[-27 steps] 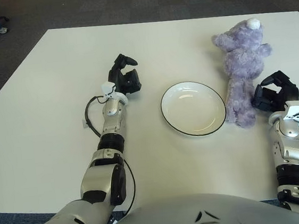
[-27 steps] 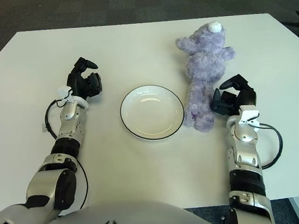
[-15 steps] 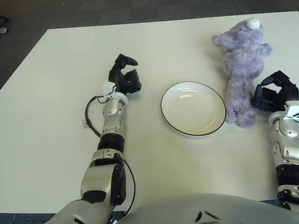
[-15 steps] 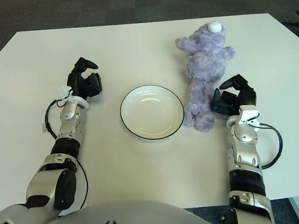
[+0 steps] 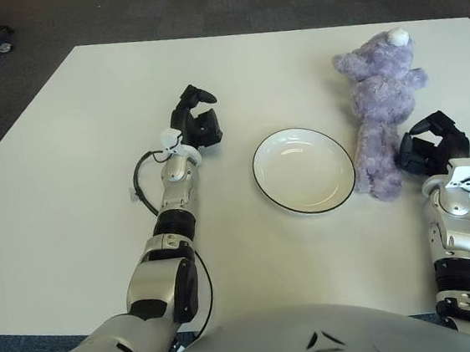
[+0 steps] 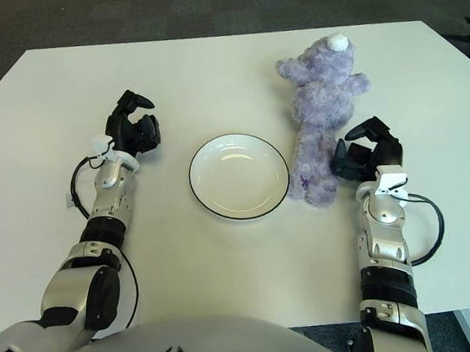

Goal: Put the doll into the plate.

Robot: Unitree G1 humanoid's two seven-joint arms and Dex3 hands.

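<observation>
White table (image 5: pixel 65 160) on grey carpet. Right hand (image 5: pixel 432 145), fingers loosely curled and grasping nothing, sits just right of the doll's near end. Doll (image 5: pixel 382 110) lies with its long axis near-to-far, head far, touching the plate's right rim. Plate (image 5: pixel 304 169) empty. Left hand (image 5: pixel 195 123), also holding nothing, lies left of the plate, well apart from the doll.

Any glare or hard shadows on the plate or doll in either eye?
Left eye view: faint highlights streak the plate bowl; doll evenly lit. Right eye view: same soft streaks on the plate, only a thin soft shadow under the doll on the table.
</observation>
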